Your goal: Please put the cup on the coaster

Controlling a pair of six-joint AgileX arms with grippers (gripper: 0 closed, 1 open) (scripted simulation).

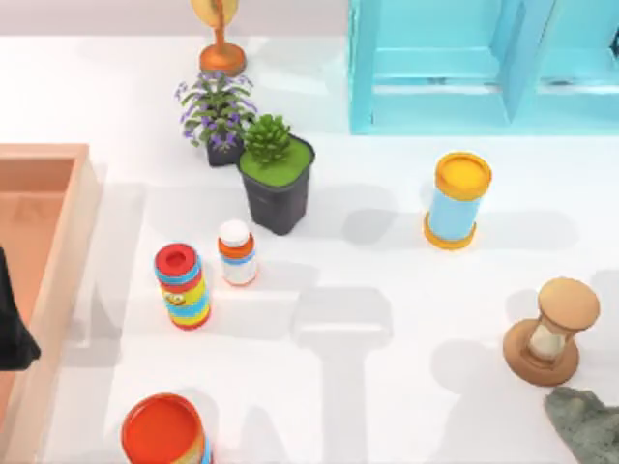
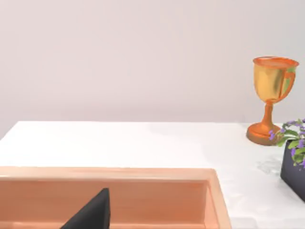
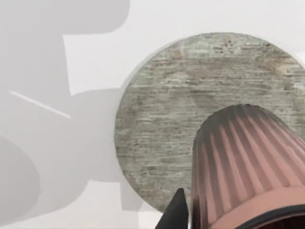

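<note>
Right hand holds the cup: one dark finger lies against the ribbed side, and the wrist view looks along the cup from its rim towards its narrower base. The cup is over the round grey coaster, covering part of the disc; I cannot tell whether its base touches the coaster or hangs just above it. From above, the coaster is out of view; a grey-green rock lies at the front right corner of the white bench, cut by the edge of the view. Just beside it, towards the back, stands a wooden hourglass. Further back on the right stands a blue cylinder with a yellow lid. Mid-bench are a black pot with a succulent, a flower pot behind it, a small white bottle, and a striped canister just left of the bottle. An orange-lidded can sits at the front left. A turquoise shelf stands at the back right and a gold goblet at the back. Left hand hangs at the left edge over a wooden tray; whether it is wide or narrow I cannot tell.
</note>
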